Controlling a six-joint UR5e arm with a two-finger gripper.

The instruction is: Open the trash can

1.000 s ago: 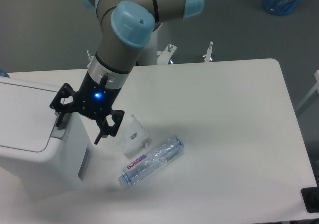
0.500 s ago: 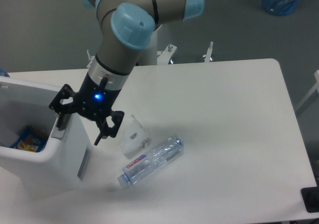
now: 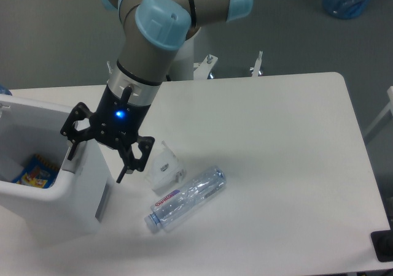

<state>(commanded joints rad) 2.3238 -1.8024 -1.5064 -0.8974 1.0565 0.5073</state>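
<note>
Trash can (image 3: 73, 193), a large white boxy plastic bin with rounded corners, stands at the lower left of the frame on the white table (image 3: 276, 153), its left part cut off by the picture's edge. Its top is open: no lid covers the well, and a colourful blue-and-yellow wrapper (image 3: 32, 170) shows at the bottom inside. A grey slot runs down the side wall that faces the table's middle.

The black two-finger gripper (image 3: 98, 156) of the grey and pale-blue arm hangs over the bin's right rim, a blue light glowing on its wrist. Its jaws are spread wide and hold nothing; one fingertip sits at the rim near the top corner, the other points down just beside the outer wall. Whether either finger touches the plastic cannot be told.

Judged from the open top, the opening step looks done or all but done. The next move would call for lifting the gripper straight up and clear of the rim without dragging the bin.

The bin's mouth faces upward. As far as the crop allows, its long axis seems to run from the lower right toward the upper left of the frame.

Just right of the gripper lie a crumpled clear plastic bag (image 3: 163, 165) and a clear plastic bottle (image 3: 187, 199) on its side.
</note>
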